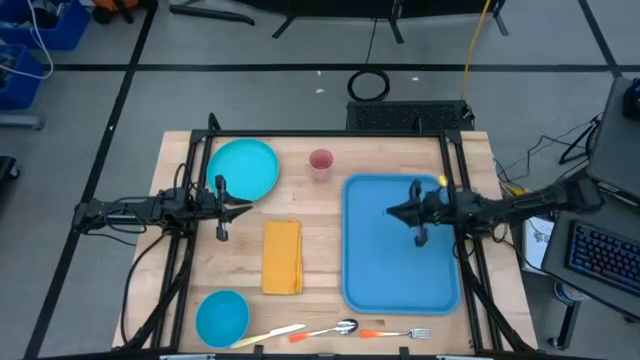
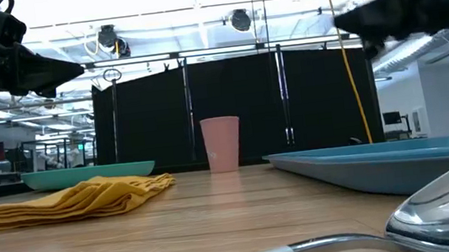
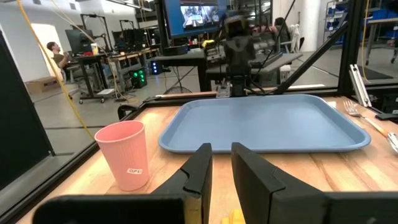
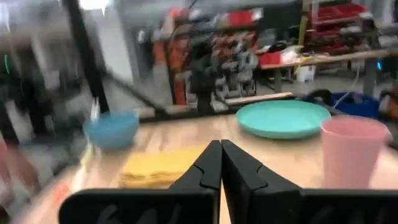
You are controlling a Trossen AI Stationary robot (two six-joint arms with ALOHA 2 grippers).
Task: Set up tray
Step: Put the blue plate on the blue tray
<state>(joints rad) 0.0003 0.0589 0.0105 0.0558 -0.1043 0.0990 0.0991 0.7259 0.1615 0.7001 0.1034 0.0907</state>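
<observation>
Tray [image 1: 400, 275]: empty, long axis running front to back, directly under my right gripper [image 1: 419, 238], whose fingers are pressed together on nothing. Left gripper [image 1: 221, 233]: fingers slightly apart, empty, up by the plate's rim; I judge the right arm nearer.

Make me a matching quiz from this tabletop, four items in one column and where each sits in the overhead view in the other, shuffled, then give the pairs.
Things:
1. large bright-blue rectangular plastic tray
2. round turquoise plate
3. small pink ribbed cup
4. folded yellow-orange cloth napkin

Places, seen from above:
A. table centre, between the plate and the tray
B. far edge, near the middle
C. right half of the table, empty
D. far left corner

Pairs: 1-C, 2-D, 3-B, 4-A
</observation>
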